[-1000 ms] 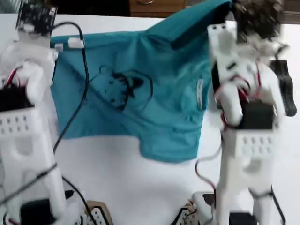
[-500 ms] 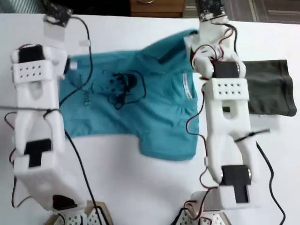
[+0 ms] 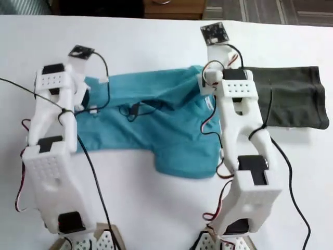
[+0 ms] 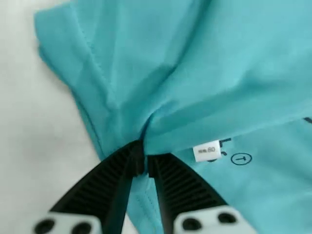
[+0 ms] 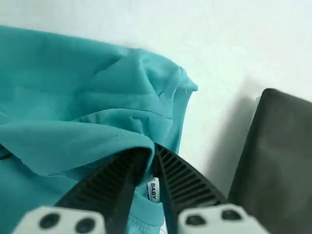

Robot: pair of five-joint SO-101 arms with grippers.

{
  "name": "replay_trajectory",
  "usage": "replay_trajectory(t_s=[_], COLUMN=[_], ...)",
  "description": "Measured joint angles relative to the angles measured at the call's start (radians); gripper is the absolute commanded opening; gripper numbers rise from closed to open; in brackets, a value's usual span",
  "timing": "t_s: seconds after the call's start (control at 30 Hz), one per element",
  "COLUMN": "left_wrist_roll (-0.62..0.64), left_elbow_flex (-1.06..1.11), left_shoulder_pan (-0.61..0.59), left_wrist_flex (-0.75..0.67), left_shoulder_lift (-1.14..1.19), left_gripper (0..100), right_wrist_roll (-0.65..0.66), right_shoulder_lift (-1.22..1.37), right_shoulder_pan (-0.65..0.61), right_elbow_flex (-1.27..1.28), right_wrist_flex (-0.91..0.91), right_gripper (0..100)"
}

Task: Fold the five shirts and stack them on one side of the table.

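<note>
The left hand (image 4: pixel 141 163) and right hand (image 5: pixel 151 165) each pinch the teal shirt (image 3: pixel 171 140). A dark folded shirt (image 3: pixel 291 96) lies on the desk (image 3: pixel 135 203), right side.

High view: right arm (image 3: pixel 237 91) lies over one end of the teal shirt (image 3: pixel 171 140) & the adjoining edge of the dark shirt (image 3: pixel 291 104). Left arm (image 3: pixel 49 156) hides the teal shirt's other end. Both arms' bases are cut off at the bottom edge. The chest print (image 3: pixel 132 110) is mostly folded under, can't make it out.

Wrist views: tips of left jaws & right jaws are buried in teal folds. Lettering on the tag (image 4: pixel 206 150) can be partly read. In the right wrist view the dark shirt runs off frame.
</note>
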Motion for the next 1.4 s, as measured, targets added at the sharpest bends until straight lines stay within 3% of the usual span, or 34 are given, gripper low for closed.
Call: replay_trajectory(t_s=[0.2,0.7,0.87,1.13,1.4], left_wrist_roll=[0.000,-0.133,-0.146,-0.167,-0.170], left_elbow_flex=[-0.002,-0.002,0.089,0.379,0.416], left_shoulder_pan=[0.000,0.012,0.000,0.000,-0.006], left_wrist_flex=[0.035,0.430,0.416,0.235,0.195], left_shoulder_lift=[-0.002,-0.242,-0.242,-0.242,-0.250], left_gripper=[3,3,3,3,3], right_wrist_roll=[0.000,0.003,0.074,0.141,0.141], right_shoulder_lift=[0.006,-0.318,-0.437,-0.623,-0.724], right_shoulder_pan=[0.000,0.000,0.002,0.000,0.003], right_elbow_flex=[0.000,0.077,0.307,0.695,0.758], right_wrist_flex=[0.015,0.328,0.307,0.150,0.135], right_gripper=[2.0,2.0,2.0,2.0,2.0])
